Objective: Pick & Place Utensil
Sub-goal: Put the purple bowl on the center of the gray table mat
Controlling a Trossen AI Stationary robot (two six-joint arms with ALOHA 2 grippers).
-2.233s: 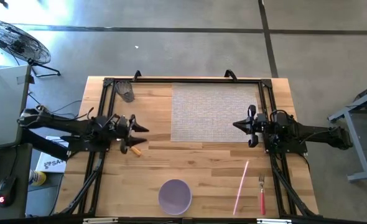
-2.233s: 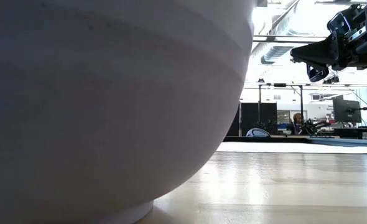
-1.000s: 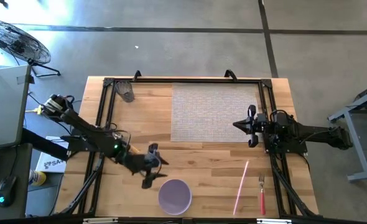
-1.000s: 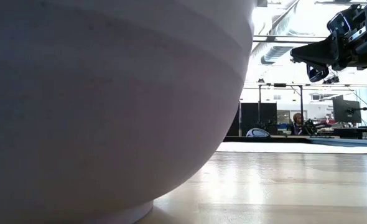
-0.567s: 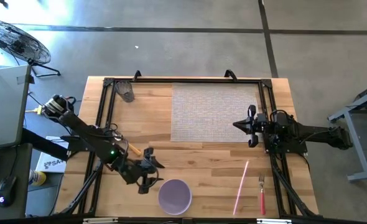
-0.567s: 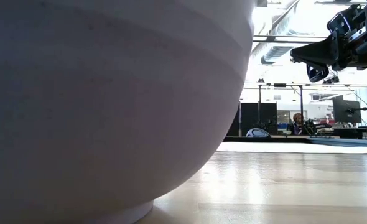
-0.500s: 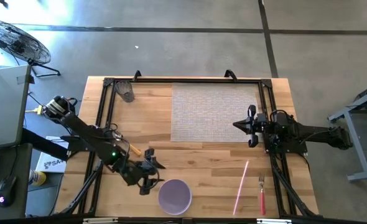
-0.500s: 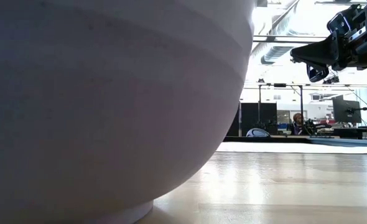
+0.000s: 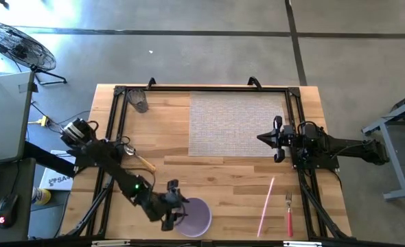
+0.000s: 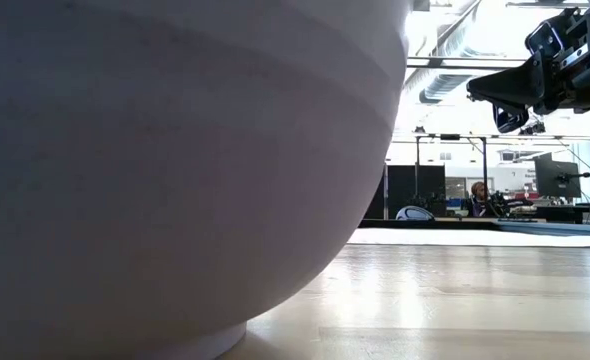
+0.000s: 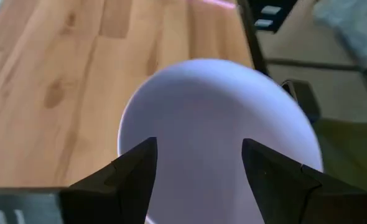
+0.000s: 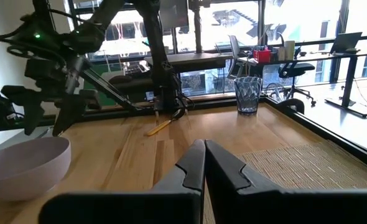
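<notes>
A lavender bowl [image 9: 194,216] stands near the table's near edge; it fills the low view [image 10: 175,170]. My left gripper [image 9: 176,210] is open and hovers over the bowl's left rim; in its wrist view the two fingers stand above the bowl's hollow [image 11: 214,124]. A pink stick [image 9: 266,205] and a red-handled fork [image 9: 289,213] lie flat on the table's near right. A yellow-handled spoon [image 9: 139,160] lies at the left. My right gripper [image 9: 275,140] is shut and waits above the placemat's right edge.
A woven placemat [image 9: 235,123] covers the far middle. A clear cup [image 9: 141,101] stands at the far left corner, also seen in the right wrist view [image 12: 248,94]. A black frame [image 9: 202,89] runs around the table. Bare wood lies between bowl and mat.
My left gripper has moved toward the table's near edge and a little to the right, from bare wood beside the bowl to above the bowl's left rim. The bowl, the utensils and my right arm have kept still.
</notes>
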